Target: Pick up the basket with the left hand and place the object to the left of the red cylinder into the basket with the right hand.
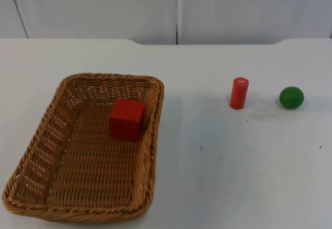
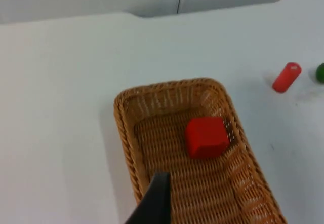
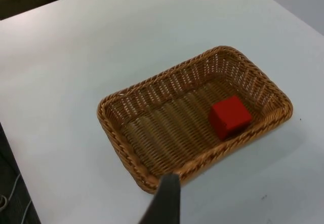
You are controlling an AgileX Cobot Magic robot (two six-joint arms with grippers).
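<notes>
A green ball (image 1: 291,97) sits on the white counter (image 1: 223,177), near the far right side and apart from everything else; in the left wrist view it is cut by the picture's edge (image 2: 320,73). Faint dark smudges and specks mark the counter's surface just in front of the ball. The counter ends at a grey partition wall (image 1: 104,9), whose panels meet at a dark vertical seam (image 1: 177,11). The counter's back edge is notched near that seam.

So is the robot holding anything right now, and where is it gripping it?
Nothing is held. The basket sits on the table with the red cube inside it, and no hand touches the red cylinder or the green ball.
</notes>
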